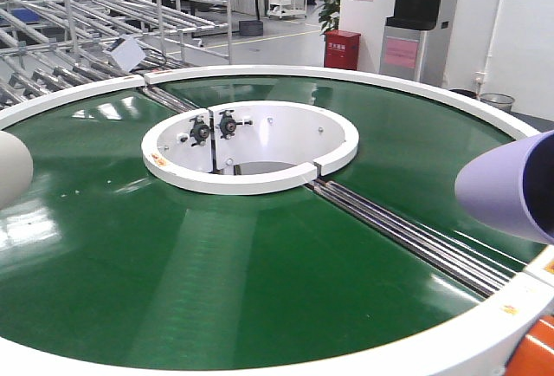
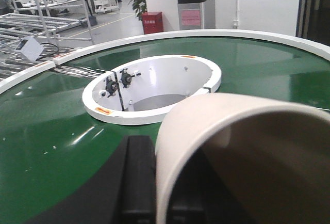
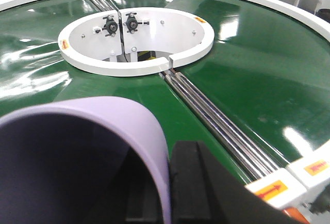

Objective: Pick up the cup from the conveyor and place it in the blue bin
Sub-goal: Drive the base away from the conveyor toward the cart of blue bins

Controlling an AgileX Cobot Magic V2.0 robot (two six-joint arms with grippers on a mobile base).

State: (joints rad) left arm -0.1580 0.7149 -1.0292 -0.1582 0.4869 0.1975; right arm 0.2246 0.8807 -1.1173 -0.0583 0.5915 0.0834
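Both arms already carry a cup, so the coming move depends on where the blue bin lies, and no view shows it. The left gripper (image 2: 162, 195) is closed on the cream cup (image 2: 227, 115). One black finger (image 2: 140, 177) lies outside the wall at the lower left of the left wrist view; the other seems to sit inside the mouth, though it is too dark there to be sure. The right gripper (image 3: 167, 193) grips the lavender cup (image 3: 103, 113) the same way, with its outer finger (image 3: 193, 177) at the bottom centre of the right wrist view. In the front view the cream cup pokes in at the left edge and the lavender cup at the right edge. Each lies on its side, long axis across the frame, closed end towards the middle, and looks clear of the green belt of the conveyor (image 1: 260, 289). Neither arm can be judged nearer the bin. The carry must leave the frame, probably back over the near rim.
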